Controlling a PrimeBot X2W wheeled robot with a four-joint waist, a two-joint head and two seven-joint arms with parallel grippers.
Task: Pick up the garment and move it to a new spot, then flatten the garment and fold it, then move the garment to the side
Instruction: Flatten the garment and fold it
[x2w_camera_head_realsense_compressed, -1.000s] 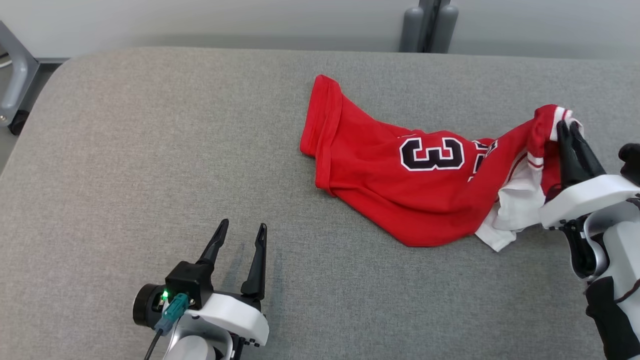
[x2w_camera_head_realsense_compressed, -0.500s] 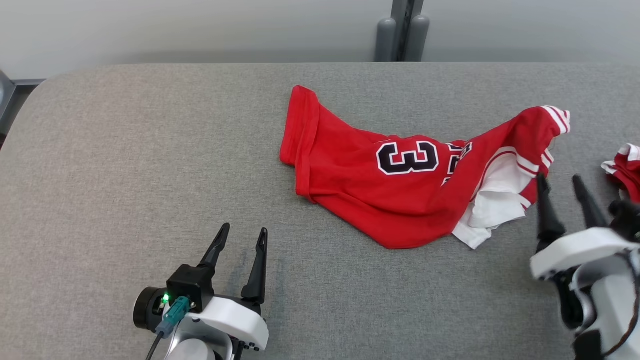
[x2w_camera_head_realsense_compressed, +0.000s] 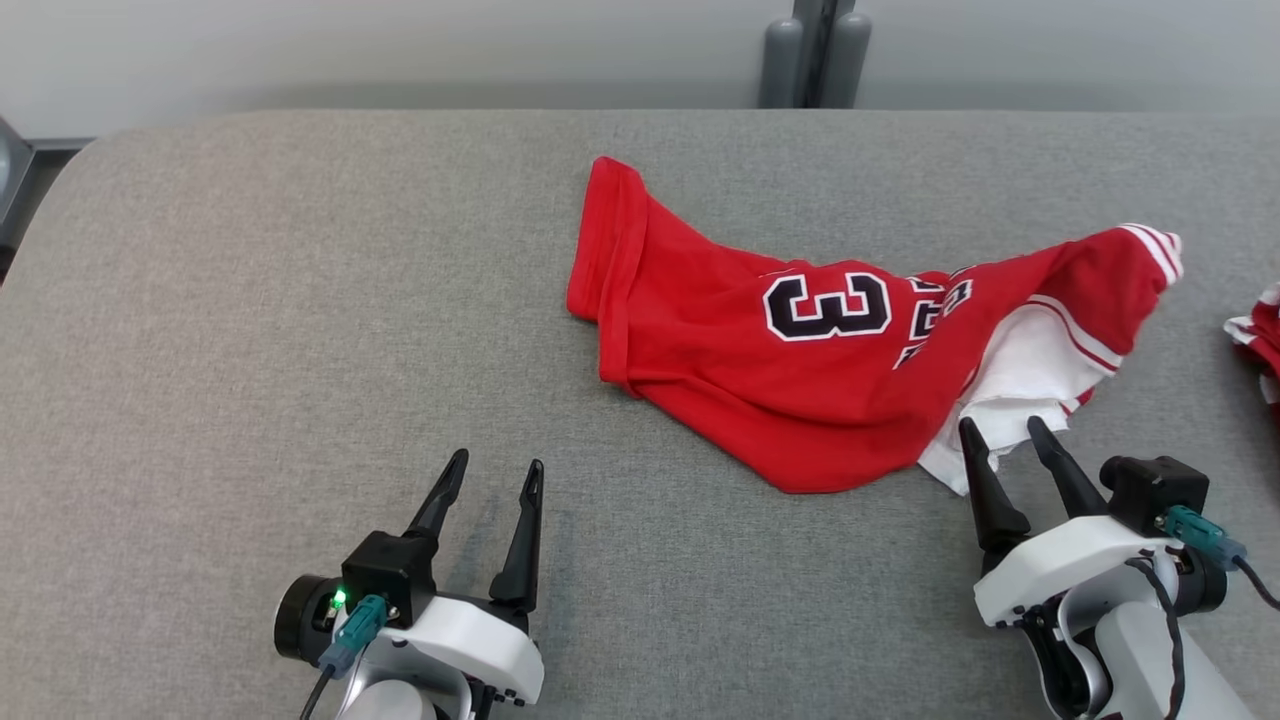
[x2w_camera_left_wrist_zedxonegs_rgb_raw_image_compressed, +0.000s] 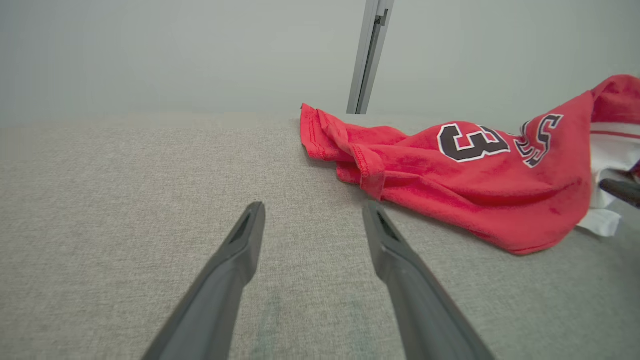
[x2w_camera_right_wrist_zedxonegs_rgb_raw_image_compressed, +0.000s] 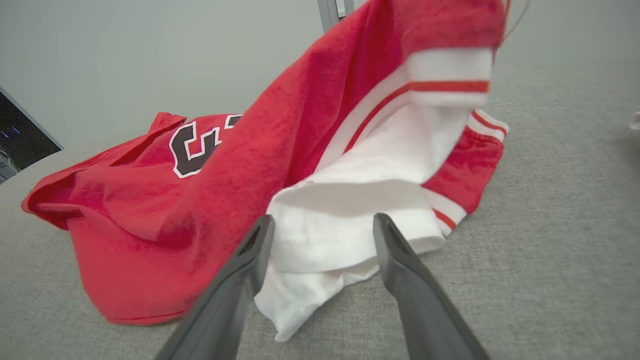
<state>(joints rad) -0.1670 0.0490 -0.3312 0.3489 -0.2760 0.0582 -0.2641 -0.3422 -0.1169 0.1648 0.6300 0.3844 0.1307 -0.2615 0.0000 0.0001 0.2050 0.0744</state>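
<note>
The garment (x2w_camera_head_realsense_compressed: 800, 380) is a red jersey with a black "3" and a white, red-striped part. It lies crumpled on the grey padded table (x2w_camera_head_realsense_compressed: 300, 300), right of centre. My right gripper (x2w_camera_head_realsense_compressed: 1000, 425) stands open at the garment's near right edge, its tips by the white fold and nothing gripped. In the right wrist view the right gripper (x2w_camera_right_wrist_zedxonegs_rgb_raw_image_compressed: 324, 221) frames that white fold of the garment (x2w_camera_right_wrist_zedxonegs_rgb_raw_image_compressed: 215, 185). My left gripper (x2w_camera_head_realsense_compressed: 495, 465) is open over bare table at the lower left, well apart from the cloth. In the left wrist view the left gripper (x2w_camera_left_wrist_zedxonegs_rgb_raw_image_compressed: 314, 207) points toward the garment (x2w_camera_left_wrist_zedxonegs_rgb_raw_image_compressed: 450, 170).
A second red and white cloth (x2w_camera_head_realsense_compressed: 1258, 335) shows at the table's right edge. A grey post (x2w_camera_head_realsense_compressed: 815, 55) stands behind the far edge. The table's rounded left corner (x2w_camera_head_realsense_compressed: 60, 190) drops off to the floor. Open table lies left of the garment.
My right gripper has opened, let go of the garment's striped corner and drawn back toward the near edge. The corner still stands up off the table. The camera shifted slightly.
</note>
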